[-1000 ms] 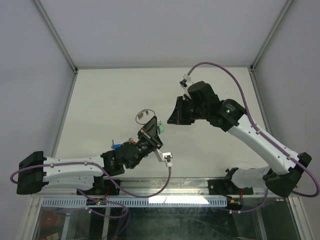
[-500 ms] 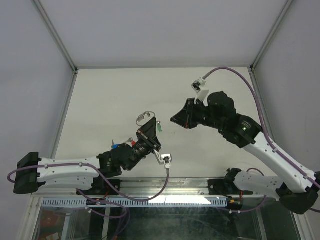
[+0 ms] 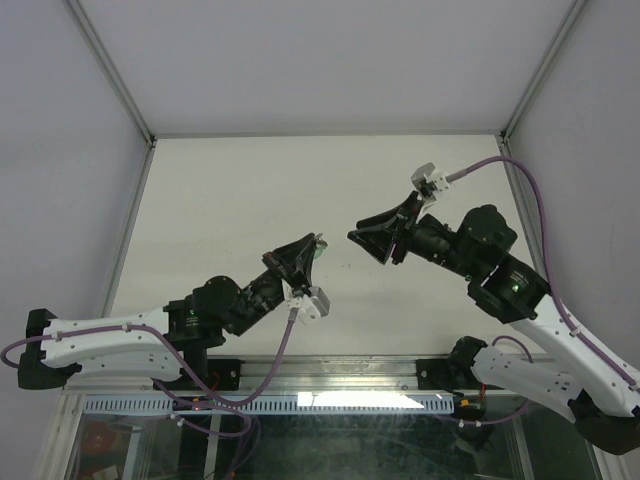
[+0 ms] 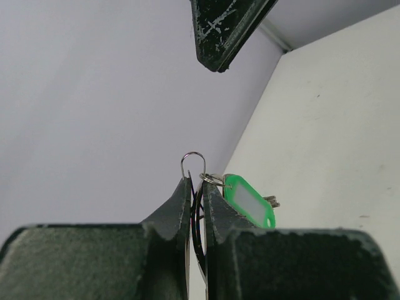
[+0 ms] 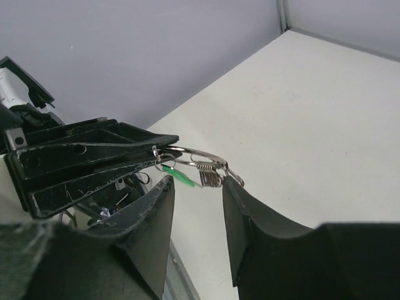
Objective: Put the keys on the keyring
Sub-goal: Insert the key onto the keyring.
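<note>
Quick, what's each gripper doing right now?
Left gripper: shut on the keyring, green tag hanging beside it.
Right gripper: open, holding nothing.

The top view looks down from high behind onto the whole table (image 3: 220, 190). Each wrist view looks forward, very close, between its own jaws; both share the keyring (image 4: 194, 154) mid-frame.

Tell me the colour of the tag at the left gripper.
Green tag with a white insert; the left wrist view shows it best.
</note>
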You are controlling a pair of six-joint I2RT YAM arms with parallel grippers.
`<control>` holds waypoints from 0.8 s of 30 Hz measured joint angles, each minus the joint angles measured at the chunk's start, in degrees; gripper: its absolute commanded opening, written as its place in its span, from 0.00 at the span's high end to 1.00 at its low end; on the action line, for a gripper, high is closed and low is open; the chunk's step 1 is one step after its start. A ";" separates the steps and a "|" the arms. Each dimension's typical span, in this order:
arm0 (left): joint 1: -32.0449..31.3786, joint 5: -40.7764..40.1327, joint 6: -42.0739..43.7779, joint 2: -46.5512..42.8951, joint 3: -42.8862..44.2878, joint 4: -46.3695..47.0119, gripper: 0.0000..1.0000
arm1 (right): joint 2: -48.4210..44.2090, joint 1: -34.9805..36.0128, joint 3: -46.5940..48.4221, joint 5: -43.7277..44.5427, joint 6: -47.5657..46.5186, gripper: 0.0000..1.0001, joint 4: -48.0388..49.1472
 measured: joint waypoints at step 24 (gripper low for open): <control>0.00 -1.70 -32.13 -0.42 0.76 -3.02 1.00 | 15.21 8.15 19.96 -0.15 -5.75 0.67 -16.76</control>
